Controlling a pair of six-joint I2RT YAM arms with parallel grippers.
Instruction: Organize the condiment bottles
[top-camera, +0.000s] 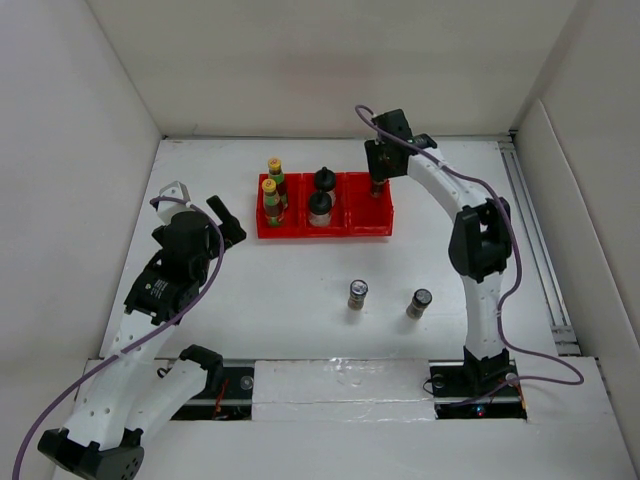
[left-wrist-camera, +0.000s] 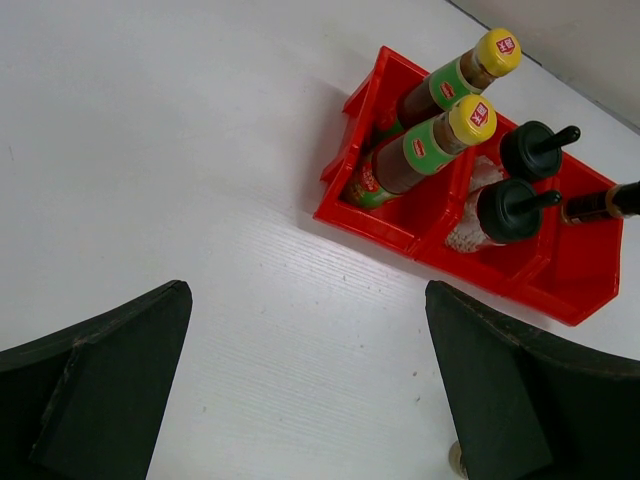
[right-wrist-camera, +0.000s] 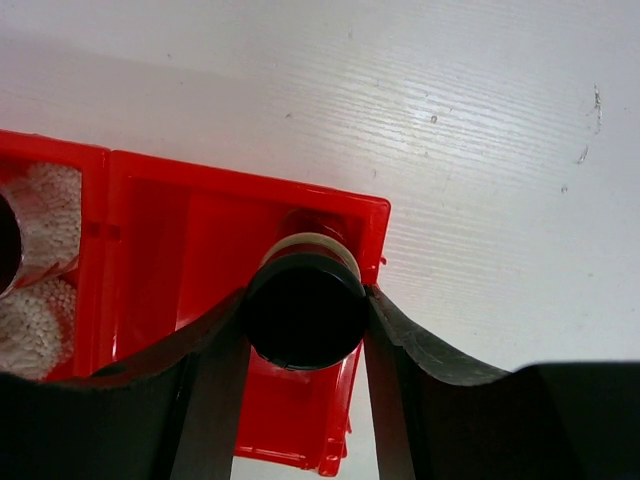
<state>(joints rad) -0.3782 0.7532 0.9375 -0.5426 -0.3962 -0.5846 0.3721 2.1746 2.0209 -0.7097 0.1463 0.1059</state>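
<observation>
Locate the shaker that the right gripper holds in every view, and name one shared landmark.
Top external: shaker at the red tray's right compartment, upper centre.
Left wrist: far right edge, at the tray's end compartment.
Right wrist: centre, black cap clamped in the right gripper.
Shared landmark: the red tray.

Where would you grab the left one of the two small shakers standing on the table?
Probably the left shaker by its round body, just under the cap, fingers coming straight down from above. It stands upright, apart from the other shaker, so both sides are free.
</observation>
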